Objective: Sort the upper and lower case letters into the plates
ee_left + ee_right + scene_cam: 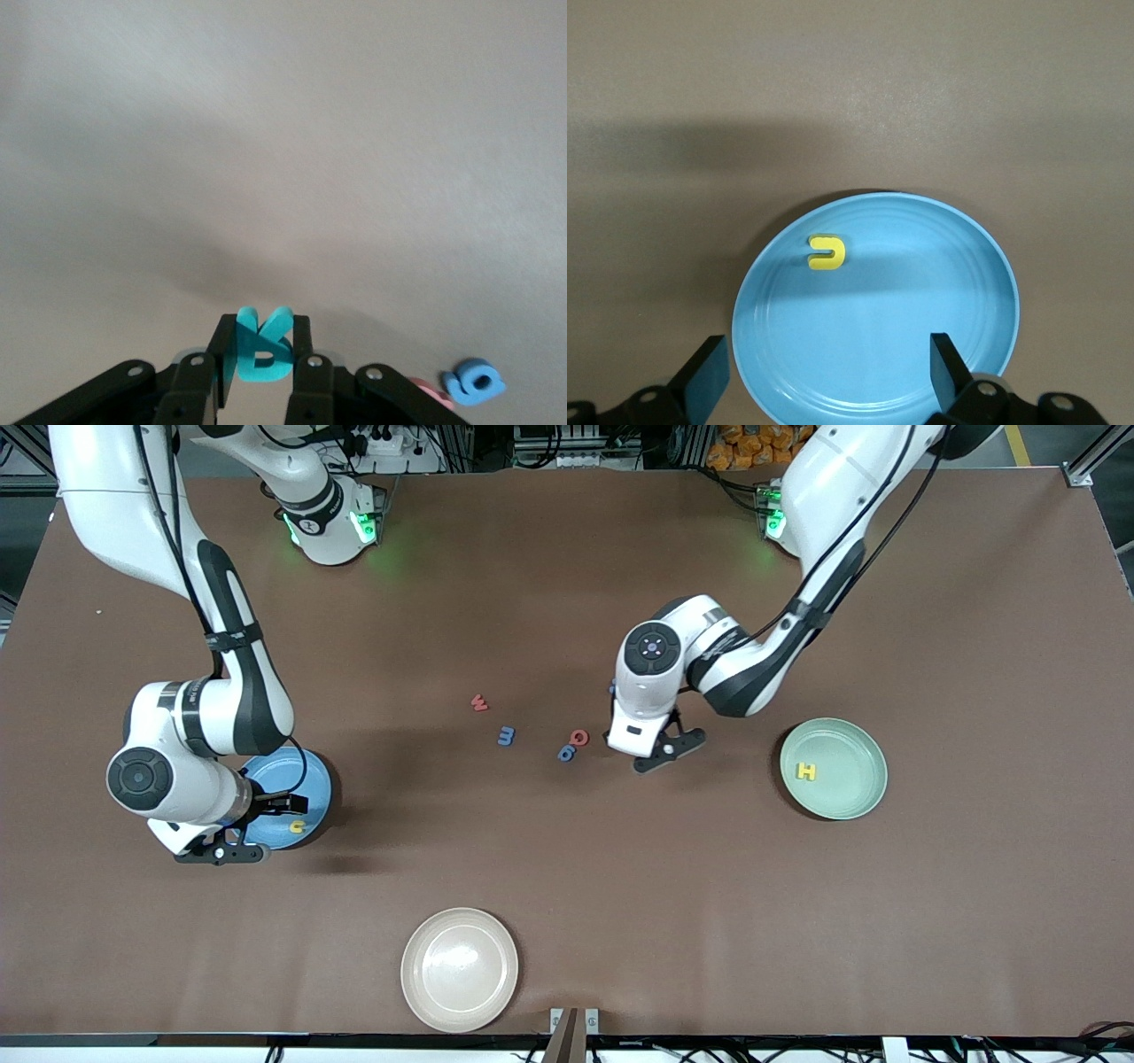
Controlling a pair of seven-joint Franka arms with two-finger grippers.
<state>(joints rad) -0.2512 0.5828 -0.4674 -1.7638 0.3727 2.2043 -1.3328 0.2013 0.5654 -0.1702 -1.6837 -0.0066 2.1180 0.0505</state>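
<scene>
Left fingers grasp a letter; right fingers hang released over the sky-blue plate.

We see the left gripper (259,376) with its fingers clenched on a small teal foam letter (263,345), low over the brown counter (567,886) beside a blue foam letter (567,753) and a red foam letter (578,736). The right gripper (824,376) has its fingers spread and empty above the round sky-blue plastic plate (921,301), which holds a yellow foam letter (827,251). The pale mint-green plastic plate (846,797) sits toward the left arm's end, holding a yellow H (805,771). A beige plate (460,969) lies nearest the front camera.
</scene>
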